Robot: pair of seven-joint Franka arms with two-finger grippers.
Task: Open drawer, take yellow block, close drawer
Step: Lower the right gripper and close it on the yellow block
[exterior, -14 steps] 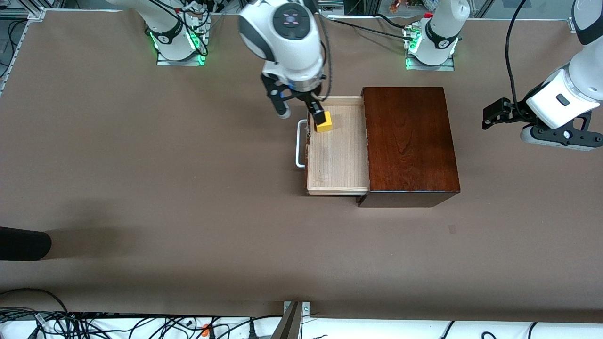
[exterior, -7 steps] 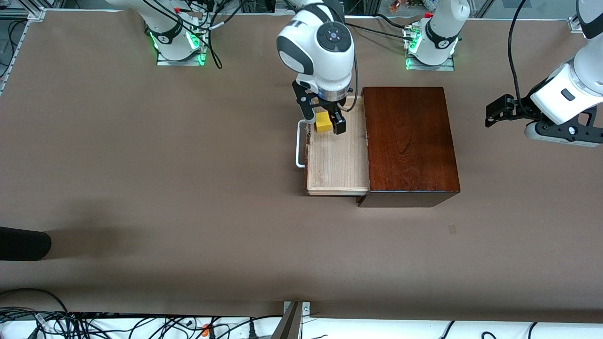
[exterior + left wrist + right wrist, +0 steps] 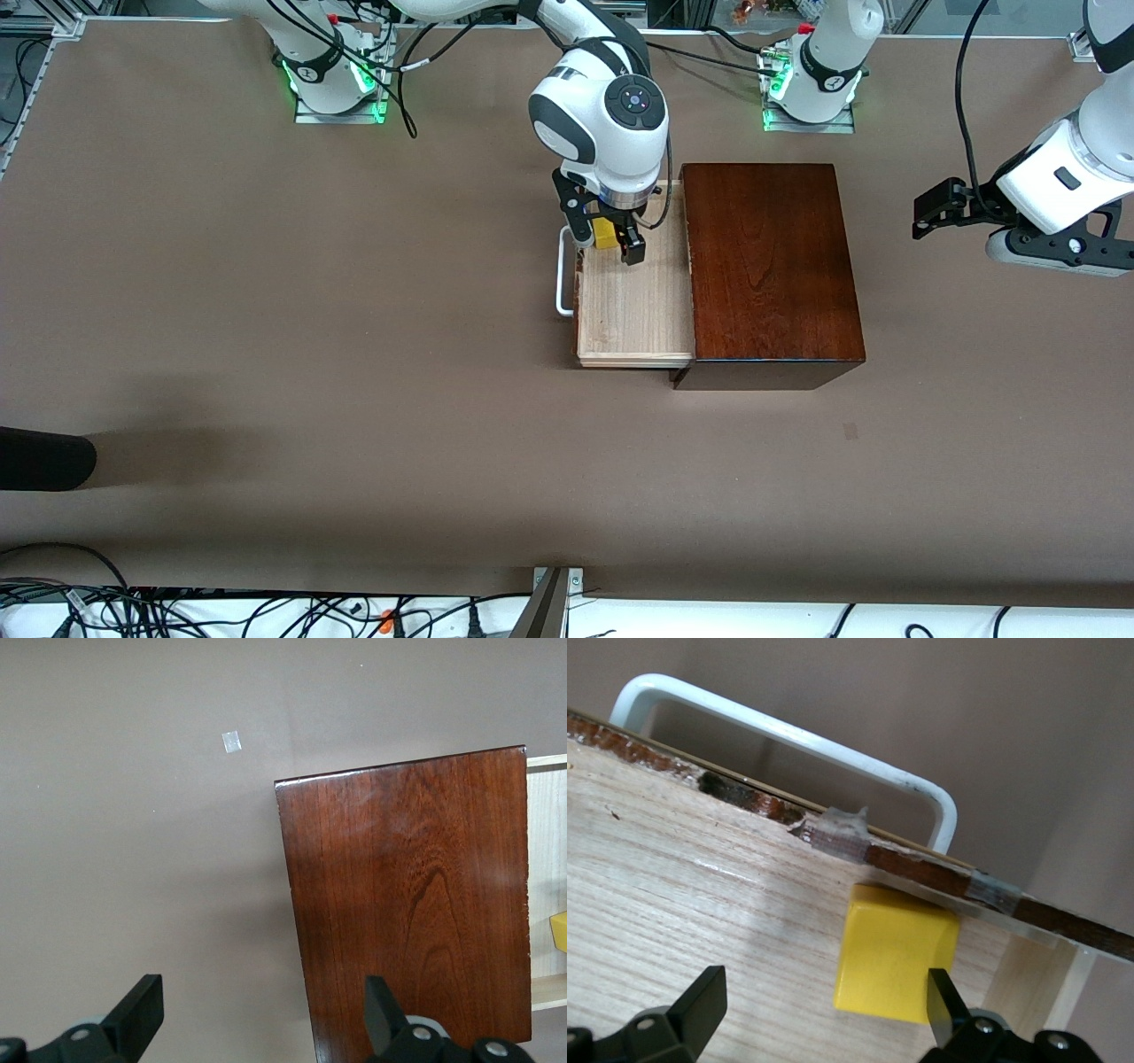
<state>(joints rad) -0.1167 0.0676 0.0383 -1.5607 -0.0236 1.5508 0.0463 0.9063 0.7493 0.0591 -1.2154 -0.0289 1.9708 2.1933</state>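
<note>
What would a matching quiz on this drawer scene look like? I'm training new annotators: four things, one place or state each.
Things:
1. yellow block
2. drawer
3. right hand
4. left hand

Places or states:
A. pulled out of the wooden box
B. open, waiting over bare table
C. lying in the tray by its front wall
D. open, fingers either side of the block

Pairs: 1-C, 2-A, 3-D, 4-B

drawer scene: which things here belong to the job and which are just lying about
Job:
- drawer, pulled open
- yellow block in it
- right hand, open around the block

Lying about:
- left hand, open, waiting over bare table
- cables at the table's edge
</note>
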